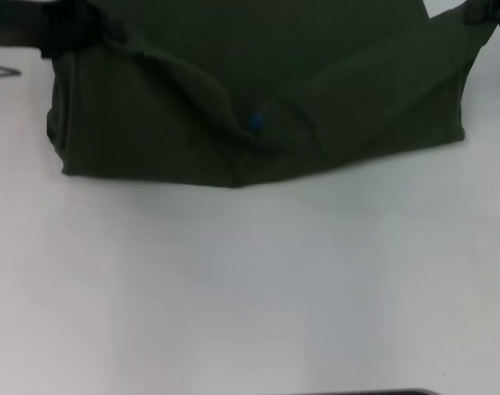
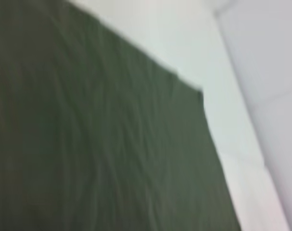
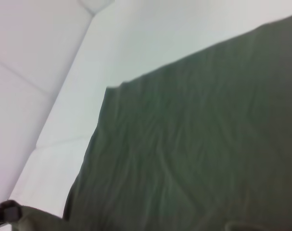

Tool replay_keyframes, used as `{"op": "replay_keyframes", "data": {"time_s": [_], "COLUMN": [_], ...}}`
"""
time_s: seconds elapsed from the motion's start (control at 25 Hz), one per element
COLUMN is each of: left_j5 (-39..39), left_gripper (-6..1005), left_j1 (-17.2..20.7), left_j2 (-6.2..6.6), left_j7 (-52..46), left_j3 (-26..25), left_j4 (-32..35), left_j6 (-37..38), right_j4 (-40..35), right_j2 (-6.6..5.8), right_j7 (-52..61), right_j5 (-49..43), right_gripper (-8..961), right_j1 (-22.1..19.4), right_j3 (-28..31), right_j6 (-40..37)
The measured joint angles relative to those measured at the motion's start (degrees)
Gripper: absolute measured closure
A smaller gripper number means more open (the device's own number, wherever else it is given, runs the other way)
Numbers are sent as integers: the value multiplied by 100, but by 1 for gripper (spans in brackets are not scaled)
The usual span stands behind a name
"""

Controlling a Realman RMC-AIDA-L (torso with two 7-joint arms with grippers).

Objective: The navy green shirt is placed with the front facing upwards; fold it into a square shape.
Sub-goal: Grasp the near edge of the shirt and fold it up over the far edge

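The bare white table [image 1: 250, 288] filled the lower frame. The shirt [image 1: 258, 99] hung across the top, mid-fold, small blue logo showing. My left gripper [image 1: 68, 29] and right gripper [image 1: 484, 12] sat at the upper corners; I cannot tell their grip. Next: lay it flat.

Left hand [image 1: 68, 29] far-left; right hand [image 1: 480, 10] far-right — both raised.

A plain white bench [image 1: 250, 288] fills most of the head view under even, soft light. Beyond the bench's far edge, the wrist views show a pale tiled floor, crossed by faint seams.
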Motion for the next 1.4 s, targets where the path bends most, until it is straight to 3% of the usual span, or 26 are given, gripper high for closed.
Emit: {"op": "replay_keyframes", "data": {"time_s": [0.12,0.4,0.68,1.04,1.24,1.4], "left_j5": [-282,-537,-719,-978,-1009,-1013], "left_gripper": [986,987,987,986,987,987], "left_j1": [19,13,18,7,-38,-77], "left_j2": [-11,-15,-42,-229,-369,-400], "left_j7": [-1,56,321,793,964,998], "left_j3": [1,11,13,14,48,52], "left_j4": [-53,-239,-488,-605,-606,-606], "left_j6": [-389,-891,-1336,-1847,-2209,-2393], "right_j4": [41,87,336,811,889,888], "right_j2": [3,141,169,253,375,418], "right_j7": [22,10,-67,-490,-640,-689], "right_j5": [131,191,199,201,201,206], "right_gripper": [916,903,889,872,862,854], "right_j1": [-43,-35,75,271,337,358], "right_j3": [3,-36,-84,-103,-126,-139], "right_j6": [220,828,1477,2397,2839,3068]}}
